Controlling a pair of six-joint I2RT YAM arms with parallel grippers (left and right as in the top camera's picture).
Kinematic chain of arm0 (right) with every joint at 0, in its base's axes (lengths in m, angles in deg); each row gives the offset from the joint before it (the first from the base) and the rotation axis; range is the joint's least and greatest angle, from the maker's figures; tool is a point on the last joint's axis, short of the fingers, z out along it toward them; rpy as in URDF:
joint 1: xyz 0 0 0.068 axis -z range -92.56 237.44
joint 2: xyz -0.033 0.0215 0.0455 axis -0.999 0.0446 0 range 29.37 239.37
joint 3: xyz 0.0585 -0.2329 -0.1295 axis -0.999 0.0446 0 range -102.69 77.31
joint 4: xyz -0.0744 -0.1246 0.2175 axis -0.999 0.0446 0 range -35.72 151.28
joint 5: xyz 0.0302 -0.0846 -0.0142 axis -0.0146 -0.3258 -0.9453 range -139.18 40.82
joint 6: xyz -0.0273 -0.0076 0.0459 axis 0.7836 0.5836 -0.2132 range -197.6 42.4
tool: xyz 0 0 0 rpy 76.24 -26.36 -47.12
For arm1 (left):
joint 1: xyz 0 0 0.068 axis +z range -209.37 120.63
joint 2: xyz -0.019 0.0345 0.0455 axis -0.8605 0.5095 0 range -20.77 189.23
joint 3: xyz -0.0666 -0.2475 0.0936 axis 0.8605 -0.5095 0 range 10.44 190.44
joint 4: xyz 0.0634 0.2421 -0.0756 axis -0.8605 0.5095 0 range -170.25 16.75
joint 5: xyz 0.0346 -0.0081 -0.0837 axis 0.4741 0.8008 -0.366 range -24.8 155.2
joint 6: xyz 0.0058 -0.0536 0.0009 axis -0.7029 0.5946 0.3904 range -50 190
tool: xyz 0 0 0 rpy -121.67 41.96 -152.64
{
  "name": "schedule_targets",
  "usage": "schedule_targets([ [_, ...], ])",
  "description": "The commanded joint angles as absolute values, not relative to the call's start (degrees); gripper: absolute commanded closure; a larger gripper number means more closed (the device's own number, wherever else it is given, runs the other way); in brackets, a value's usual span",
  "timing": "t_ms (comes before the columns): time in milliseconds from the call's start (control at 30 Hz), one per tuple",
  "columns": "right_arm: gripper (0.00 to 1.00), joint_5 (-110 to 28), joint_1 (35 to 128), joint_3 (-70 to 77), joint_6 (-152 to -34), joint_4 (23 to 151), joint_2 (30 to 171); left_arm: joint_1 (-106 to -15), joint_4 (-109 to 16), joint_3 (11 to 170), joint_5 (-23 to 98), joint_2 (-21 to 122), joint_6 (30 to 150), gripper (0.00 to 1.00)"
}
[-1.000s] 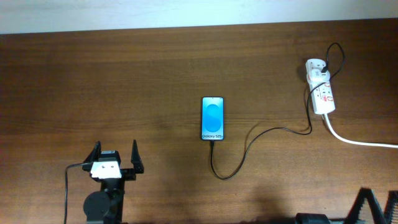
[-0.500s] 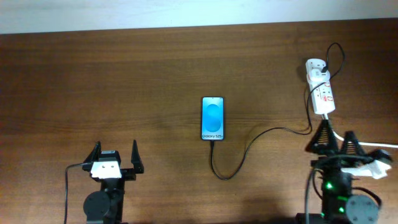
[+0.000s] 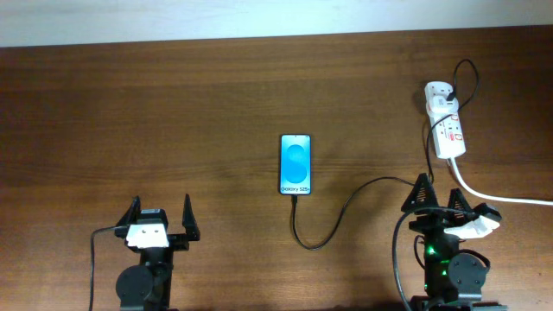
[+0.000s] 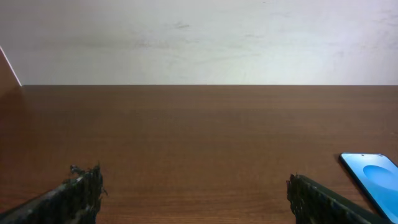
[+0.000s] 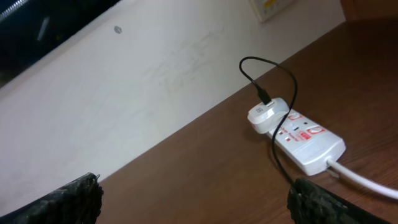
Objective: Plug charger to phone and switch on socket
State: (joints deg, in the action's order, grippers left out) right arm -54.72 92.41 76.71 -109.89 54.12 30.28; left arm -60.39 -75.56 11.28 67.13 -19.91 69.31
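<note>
The phone [image 3: 295,164] lies flat mid-table with its blue screen up; its corner shows at the right edge of the left wrist view [image 4: 372,177]. The black charger cable [image 3: 346,203] runs from the phone's near end, where its tip appears to sit in the port, in a loop to a white adapter on the socket [image 3: 445,130]. The socket also shows in the right wrist view [image 5: 298,137] with red switches. My left gripper [image 3: 160,216] is open and empty near the front left. My right gripper [image 3: 441,197] is open and empty, just in front of the socket.
The socket's thick white cord [image 3: 505,199] runs off to the right edge, beside my right gripper. A pale wall [image 4: 199,37] stands behind the table's far edge.
My right arm has come into view at the front right and moved left and a little back toward the socket. The left arm, phone and cable have not moved.
</note>
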Motion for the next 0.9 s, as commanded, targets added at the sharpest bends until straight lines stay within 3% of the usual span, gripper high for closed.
schedule_targets([
  [0, 0.01, -53.8, 92.0, 77.0, -100.0, 53.9, 29.6, -60.6, -75.6, 11.0, 67.5, -20.1, 68.2, 0.01],
  [100, 0.01, -52.3, 92.0, 77.0, -93.8, 57.6, 29.6, -60.6, -75.6, 11.0, 67.5, -20.1, 68.2, 0.01],
  [433, 0.01, -50.8, 92.0, 77.0, -90.1, 58.8, 29.6, -60.6, -75.6, 11.0, 67.5, -20.1, 68.2, 0.01],
  [567, 0.01, -47.4, 92.0, 77.0, -77.6, 58.6, 29.6, -60.6, -75.6, 11.0, 67.5, -20.1, 68.2, 0.01],
  [867, 0.01, -47.4, 91.9, 77.0, -76.7, 58.6, 29.6, -60.6, -75.6, 11.0, 67.5, -20.1, 68.2, 0.01],
])
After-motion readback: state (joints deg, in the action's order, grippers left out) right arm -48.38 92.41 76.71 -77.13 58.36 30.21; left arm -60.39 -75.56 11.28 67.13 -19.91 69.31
